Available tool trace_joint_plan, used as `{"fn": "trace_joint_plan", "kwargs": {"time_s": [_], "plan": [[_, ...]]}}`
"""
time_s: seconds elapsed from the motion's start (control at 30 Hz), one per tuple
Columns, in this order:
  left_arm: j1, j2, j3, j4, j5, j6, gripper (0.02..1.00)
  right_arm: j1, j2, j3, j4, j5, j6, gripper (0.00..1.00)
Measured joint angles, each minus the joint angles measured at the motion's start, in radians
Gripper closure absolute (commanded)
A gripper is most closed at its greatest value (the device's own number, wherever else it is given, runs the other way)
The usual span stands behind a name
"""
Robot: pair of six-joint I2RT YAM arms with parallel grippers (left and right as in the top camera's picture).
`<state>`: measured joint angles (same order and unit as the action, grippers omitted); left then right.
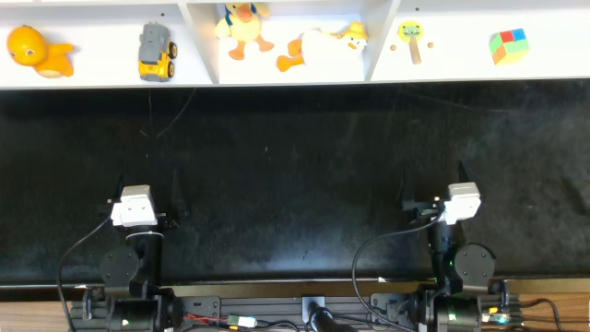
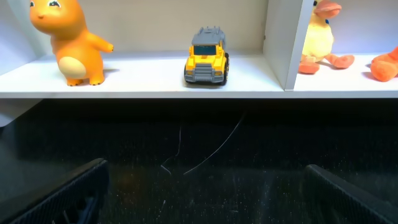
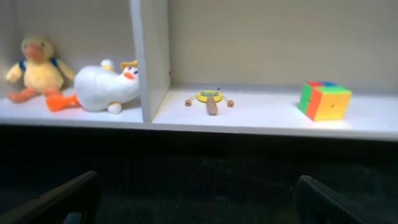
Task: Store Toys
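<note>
Top view puts the two arm bases nearest, along a strip of wooden table edge (image 1: 553,302) strewn with dark cables (image 1: 378,254). Just beyond them the left gripper (image 2: 205,180) is held level well above the mat with its two fingers spread wide and nothing between them, and the right gripper (image 3: 198,182) is held the same way, fingers wide apart and bare. Both sit well short of the toys. A black, slightly scuffed mat (image 1: 295,166) covers the work surface from the arms to the far side. There a white shelf with upright dividers (image 1: 295,77) runs across, split into three bays, and every toy rests inside it. In the left bay an orange rounded plastic creature figure (image 2: 68,40) stands upright. Beside it is a yellow and grey toy truck (image 2: 206,56), its long axis running front to back and its grille facing the arms. In the middle bay a yellow plush duck with orange feet (image 3: 37,68) sits upright facing outward. Next to it a white plush goose with orange feet and a small yellow hat (image 3: 102,87) lies on its side along the shelf, head by the right divider and feet toward the duck. In the right bay a small yellow rattle drum on a wooden stick (image 3: 210,101) lies flat with its handle pointing toward the arms. A multicoloured puzzle cube (image 3: 323,99) sits well apart from it, one corner turned outward. A plain pale back wall (image 3: 280,37) closes the shelf behind them.
</note>
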<state>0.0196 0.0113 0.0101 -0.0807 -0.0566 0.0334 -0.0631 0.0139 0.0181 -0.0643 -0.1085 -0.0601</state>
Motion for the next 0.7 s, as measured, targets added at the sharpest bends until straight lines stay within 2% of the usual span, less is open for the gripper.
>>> {"fn": "trace_joint_plan", "kwargs": {"time_s": [0.1, 0.23, 0.7], "plan": [[0.0, 0.0, 0.0, 0.0, 0.0, 0.0, 0.02, 0.0, 0.0, 0.0, -0.015, 0.046, 0.095, 0.005], [0.0, 0.0, 0.0, 0.0, 0.0, 0.0, 0.02, -0.001, 0.0, 0.0, -0.016, 0.074, 0.161, 0.005], [0.0, 0.0, 0.0, 0.0, 0.0, 0.0, 0.02, 0.0, 0.0, 0.0, -0.016, 0.09, 0.206, 0.005]]}}
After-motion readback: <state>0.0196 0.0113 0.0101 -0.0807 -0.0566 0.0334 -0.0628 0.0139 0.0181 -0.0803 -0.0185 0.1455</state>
